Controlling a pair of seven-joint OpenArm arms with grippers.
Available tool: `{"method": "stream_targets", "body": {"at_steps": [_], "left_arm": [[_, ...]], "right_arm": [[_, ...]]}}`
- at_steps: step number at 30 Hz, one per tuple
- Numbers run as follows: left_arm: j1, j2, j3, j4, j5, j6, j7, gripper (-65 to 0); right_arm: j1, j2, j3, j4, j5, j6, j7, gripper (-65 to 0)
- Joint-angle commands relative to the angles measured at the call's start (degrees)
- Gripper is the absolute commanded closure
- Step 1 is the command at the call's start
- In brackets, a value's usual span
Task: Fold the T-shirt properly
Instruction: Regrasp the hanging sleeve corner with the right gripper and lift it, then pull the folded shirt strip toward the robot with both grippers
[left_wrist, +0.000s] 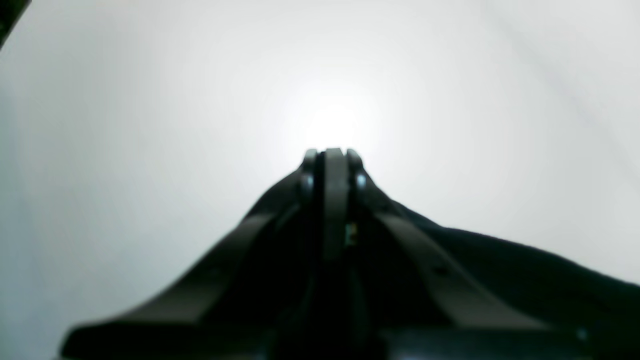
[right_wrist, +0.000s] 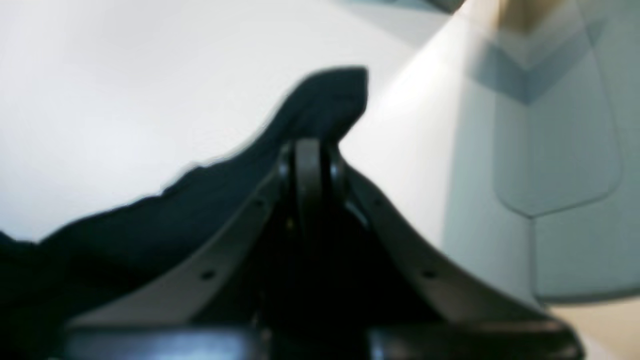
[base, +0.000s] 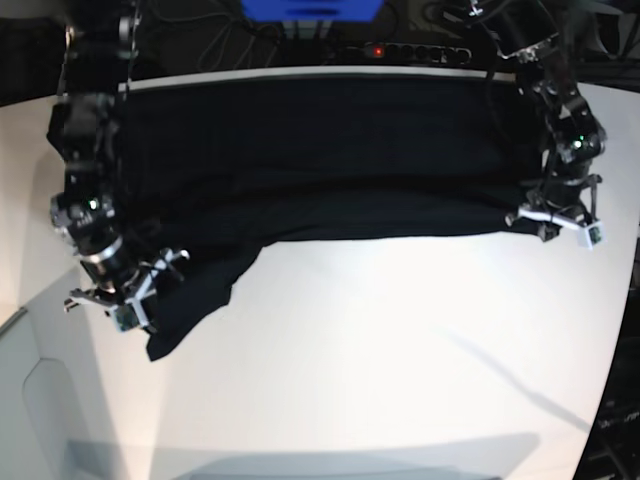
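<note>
Black cotton spans the far half of the white tabletop: the T-shirt lies spread wide, matte and soft, with shallow creases running across it. Going left to right in the base view, the right arm comes down along the left edge of the cloth, dark jointed segments stacked one after another, wrist angled toward the near right. Right gripper sits at the shirt's near-left corner, where a loose flap droops toward the camera in a rounded tongue. Right wrist view: both fingers are pressed together, clenched on a fold of the T-shirt, dark fabric bunched over and beyond the tips in a blunt peak, its edge wavy and blurred. Smooth pale tabletop behind it; a glossy curved panel with a rounded outline lies to the right. Middle of the shirt: the near hem runs fairly straight, slightly rumpled, then lifts toward the right side. Left arm reaches in from the far right corner, elbow bent, wrist turned down and inward. Left gripper meets the shirt's near-right edge. Left wrist view: slim dark fingers closed tight, with black fabric trailing off low to the right; I take it as pinching the T-shirt edge. Glare washes the surface ahead of the tips.
</note>
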Motion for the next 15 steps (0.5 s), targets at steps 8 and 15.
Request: {"method": "stream_targets", "body": {"at_steps": [8,15], "left_arm": [[2.8,-0.7,-0.3,5.1,-0.4,0.1,-1.4,0.0],[5.8,-0.7,-0.4,9.4,-0.4,0.0,-1.4,0.0]], "right_arm": [[-11.6,0.6,9.7,14.8,0.7,-0.2,2.2,0.0],[-20.3,0.5,15.1,16.5,0.9,-0.2,2.4,0.0]]}}
